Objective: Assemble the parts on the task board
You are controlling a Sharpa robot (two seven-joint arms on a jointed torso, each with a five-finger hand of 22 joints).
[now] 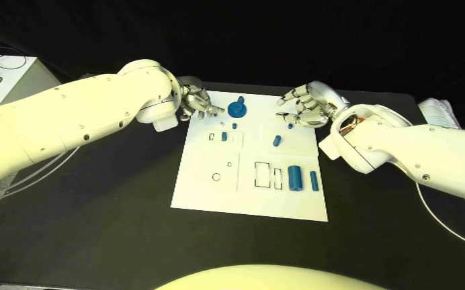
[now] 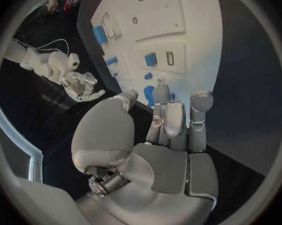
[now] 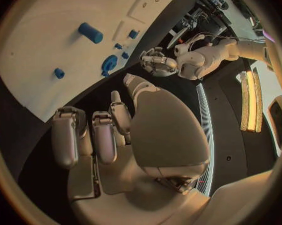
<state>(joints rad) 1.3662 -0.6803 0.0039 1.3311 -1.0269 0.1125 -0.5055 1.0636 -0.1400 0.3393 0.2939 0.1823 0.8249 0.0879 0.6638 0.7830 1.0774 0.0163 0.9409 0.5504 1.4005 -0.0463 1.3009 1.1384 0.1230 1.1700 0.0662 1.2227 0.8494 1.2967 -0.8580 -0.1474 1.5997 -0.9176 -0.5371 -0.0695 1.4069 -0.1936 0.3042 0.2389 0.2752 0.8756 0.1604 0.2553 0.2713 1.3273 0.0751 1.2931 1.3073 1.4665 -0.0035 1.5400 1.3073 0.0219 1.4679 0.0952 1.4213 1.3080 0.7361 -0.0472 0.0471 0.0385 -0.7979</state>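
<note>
Head view: the white task board (image 1: 203, 189) lies in the middle of the black worktop (image 1: 97, 236). On it, at the far edge, sits a round blue part (image 1: 237, 109); nearer in are a small blue part (image 1: 224, 136) and another blue part (image 1: 277, 141) set at a slant. Toward the near right stand a thick blue cylinder (image 1: 294, 176) and a slim blue peg (image 1: 314, 180), just beside each other and beside outlined recesses, of which it cannot be told whether anything sits in them. The left hand (image 1: 197, 101) hangs over the board's far left corner, its fingers apart and holding nothing, fingertips close to the round blue part. The right hand (image 1: 308, 104) hovers at the far right corner, fingers loosely curled but apart, holding nothing.

Left wrist view: the left hand (image 2: 172, 130) has its fingers extended side by side toward the round blue part (image 2: 150, 94), not touching it; the task board (image 2: 191, 15) stretches beyond.

Right wrist view: the right hand (image 3: 116, 135) has its fingers spread above the dark worktop beside the task board (image 3: 47, 65), grasping nothing.
</note>
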